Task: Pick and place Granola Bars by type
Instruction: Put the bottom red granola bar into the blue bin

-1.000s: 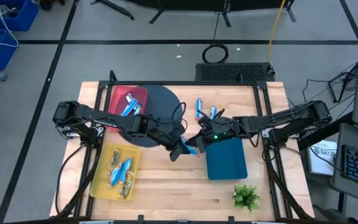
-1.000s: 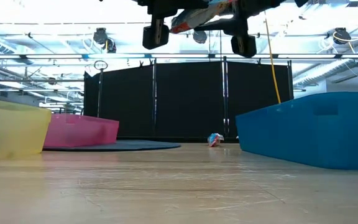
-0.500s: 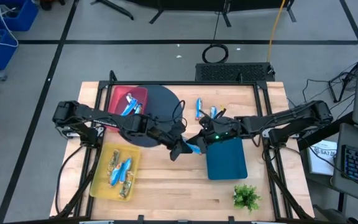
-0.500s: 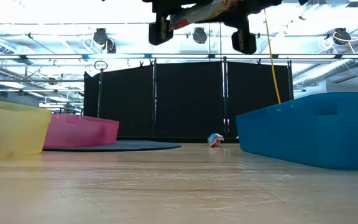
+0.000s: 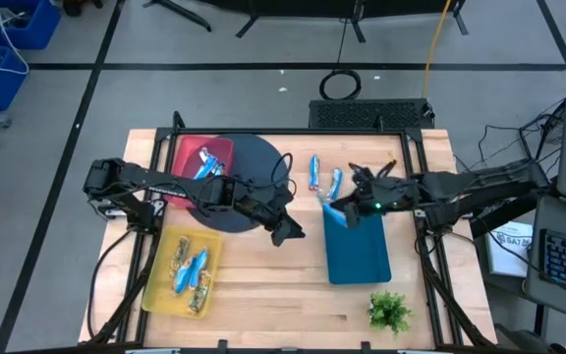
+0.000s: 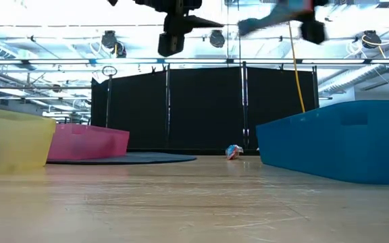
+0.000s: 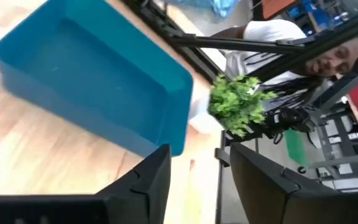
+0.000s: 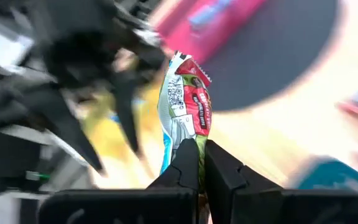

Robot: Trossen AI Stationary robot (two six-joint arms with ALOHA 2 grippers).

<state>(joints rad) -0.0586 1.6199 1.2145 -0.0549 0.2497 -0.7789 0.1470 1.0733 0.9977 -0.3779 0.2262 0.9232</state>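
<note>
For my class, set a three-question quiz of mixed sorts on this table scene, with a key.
1. True or false: the right gripper is shut on a granola bar.
2. Which bin sits beneath the right gripper? A pink, B yellow, C blue.
3. Fill in: the left gripper holds ____.

Key: 1 true. 2 C. 3 nothing; its fingers stand apart, empty, pointing toward the blue bin and the small green plant.

White-and-red granola bar (image 8: pixel 185 112), blue tray (image 5: pixel 357 251)
</note>
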